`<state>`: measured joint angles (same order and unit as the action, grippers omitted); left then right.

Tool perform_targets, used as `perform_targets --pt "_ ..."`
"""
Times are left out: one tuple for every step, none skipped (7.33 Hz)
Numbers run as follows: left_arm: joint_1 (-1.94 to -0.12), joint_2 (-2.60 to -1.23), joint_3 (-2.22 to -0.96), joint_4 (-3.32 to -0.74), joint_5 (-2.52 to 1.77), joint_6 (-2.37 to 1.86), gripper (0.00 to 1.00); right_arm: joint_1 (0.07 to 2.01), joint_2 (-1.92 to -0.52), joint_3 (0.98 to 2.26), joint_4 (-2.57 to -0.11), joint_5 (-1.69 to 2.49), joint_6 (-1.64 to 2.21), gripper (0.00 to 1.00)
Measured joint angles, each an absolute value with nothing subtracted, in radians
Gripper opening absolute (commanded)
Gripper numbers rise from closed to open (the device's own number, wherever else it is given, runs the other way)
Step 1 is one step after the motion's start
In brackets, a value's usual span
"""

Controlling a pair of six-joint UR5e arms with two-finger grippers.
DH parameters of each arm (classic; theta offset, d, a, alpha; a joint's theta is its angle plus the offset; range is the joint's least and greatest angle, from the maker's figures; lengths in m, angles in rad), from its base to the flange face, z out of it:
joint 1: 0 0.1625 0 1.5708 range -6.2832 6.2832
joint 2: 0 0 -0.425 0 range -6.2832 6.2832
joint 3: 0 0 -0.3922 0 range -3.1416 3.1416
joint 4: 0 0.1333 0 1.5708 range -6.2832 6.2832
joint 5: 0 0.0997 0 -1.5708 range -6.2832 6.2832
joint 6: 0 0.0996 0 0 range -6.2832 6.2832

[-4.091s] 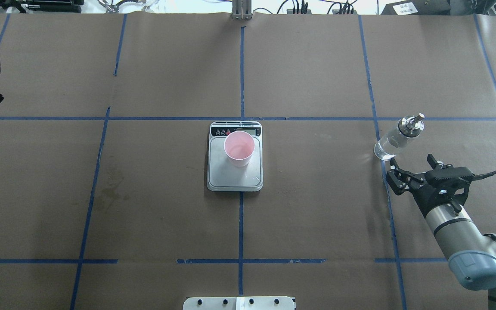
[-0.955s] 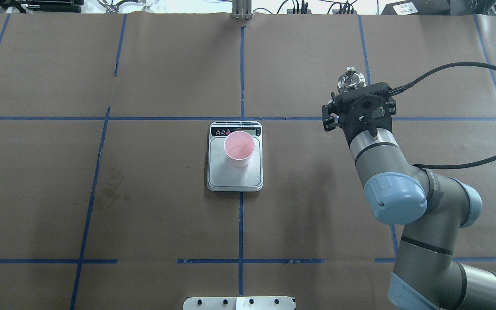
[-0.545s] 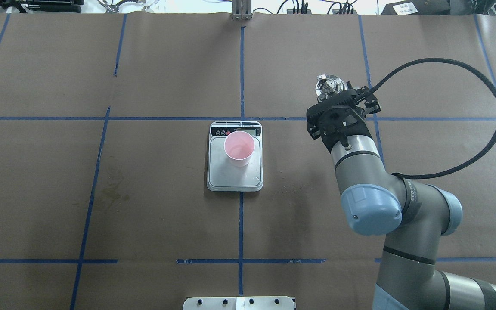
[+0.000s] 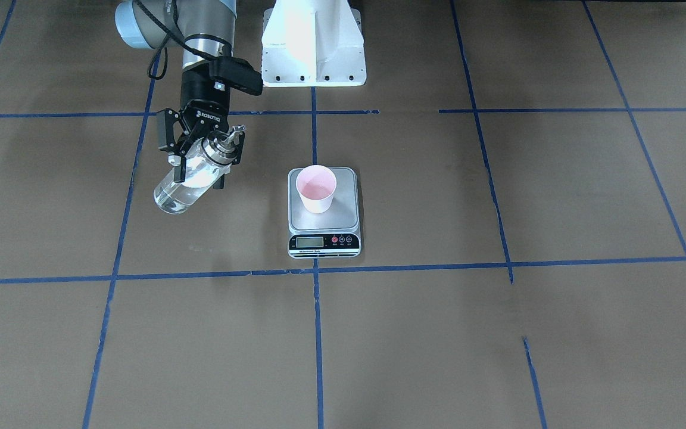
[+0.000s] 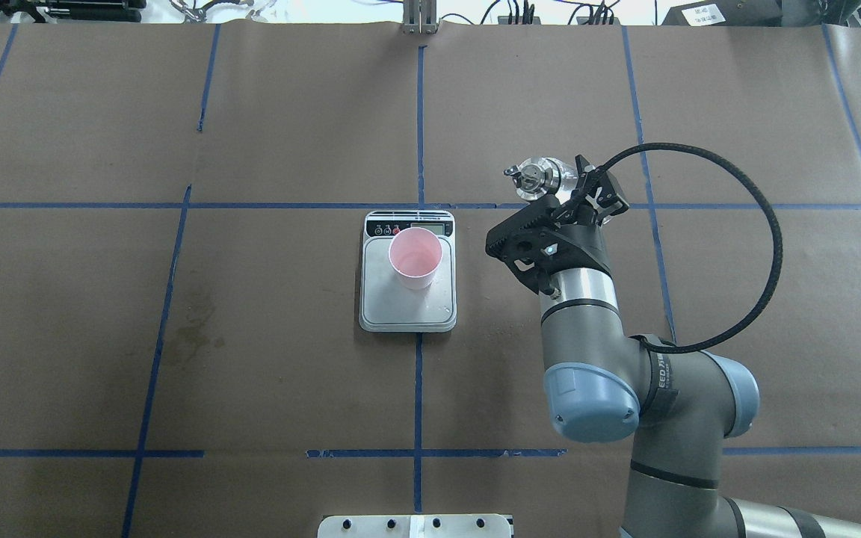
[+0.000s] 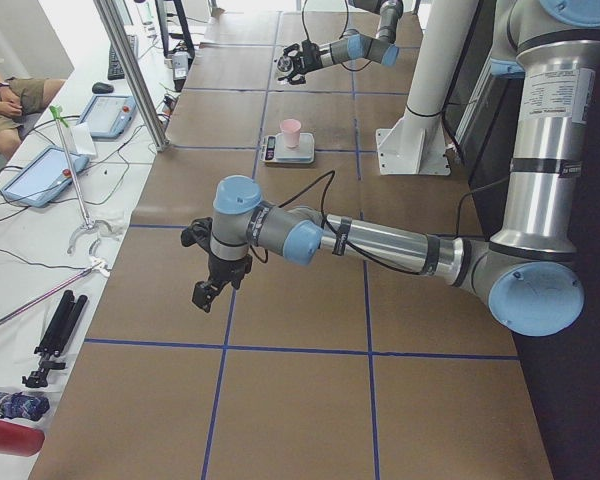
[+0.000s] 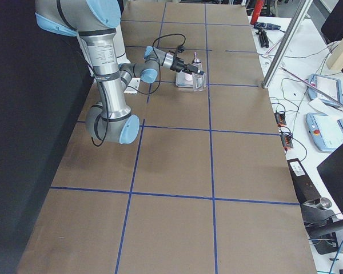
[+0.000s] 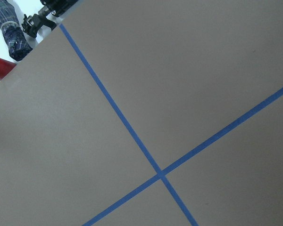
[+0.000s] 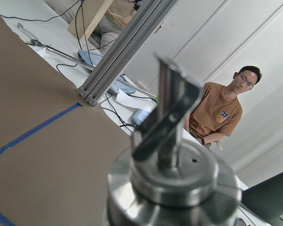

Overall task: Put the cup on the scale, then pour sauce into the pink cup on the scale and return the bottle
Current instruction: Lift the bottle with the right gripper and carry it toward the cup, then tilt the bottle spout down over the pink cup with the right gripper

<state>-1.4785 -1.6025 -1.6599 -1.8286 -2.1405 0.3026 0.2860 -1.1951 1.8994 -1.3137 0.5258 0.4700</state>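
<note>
The pink cup point(image 4: 316, 187) stands upright on the scale point(image 4: 346, 213), near the middle of its platform; both also show in the overhead view, the cup point(image 5: 415, 258) on the scale point(image 5: 400, 312). My right gripper point(image 4: 198, 159) is shut on the clear glass bottle point(image 4: 183, 187) and holds it tilted in the air, right of the scale in the overhead view point(image 5: 542, 176). Its metal spout cap point(image 9: 172, 155) fills the right wrist view. My left gripper point(image 6: 208, 290) shows only in the exterior left view, far from the scale; it is open.
The white robot base mount point(image 4: 313, 42) stands at the table's near edge. Blue tape lines point(image 5: 419, 112) divide the brown table cover. A person point(image 9: 217, 113) sits beyond the far edge, by an aluminium post point(image 9: 118, 61).
My right arm has carried the bottle leftward toward the scale and tilted it over, spout toward the cup. The cup and scale have not moved.
</note>
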Motion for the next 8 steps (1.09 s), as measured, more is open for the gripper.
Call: perform_targets --pt "-1.496 -1.594 -1.635 -1.846 -2.174 0.306 1.0 0.276 -1.187 1.879 -1.315 0.494 0.426 0.0" --pt "-1.503 -1.592 -1.605 -1.852 -2.197 0.306 1.0 0.268 -1.182 1.864 -1.319 0.461 0.373 0.0" --pt "-1.505 -1.592 -1.576 -1.854 -2.207 0.306 1.0 0.263 -1.179 1.855 -1.335 0.432 0.32 0.0" --pt "-1.505 -1.592 -1.563 -1.855 -2.212 0.306 1.0 0.258 -1.178 1.851 -1.366 0.407 0.283 0.0" --pt "-1.505 -1.593 -1.56 -1.855 -2.214 0.306 1.0 0.251 -1.178 1.849 -1.403 0.384 0.26 0.0" --pt "-1.506 -1.595 -1.558 -1.856 -2.215 0.305 1.0 0.245 -1.172 1.847 -1.435 0.368 0.243 0.0" --pt "-1.505 -1.596 -1.556 -1.855 -2.216 0.305 1.0 0.24 -1.16 1.842 -1.468 0.359 0.229 0.0" --pt "-1.505 -1.597 -1.556 -1.855 -2.216 0.304 1.0 0.236 -1.142 1.828 -1.504 0.349 0.221 0.0"
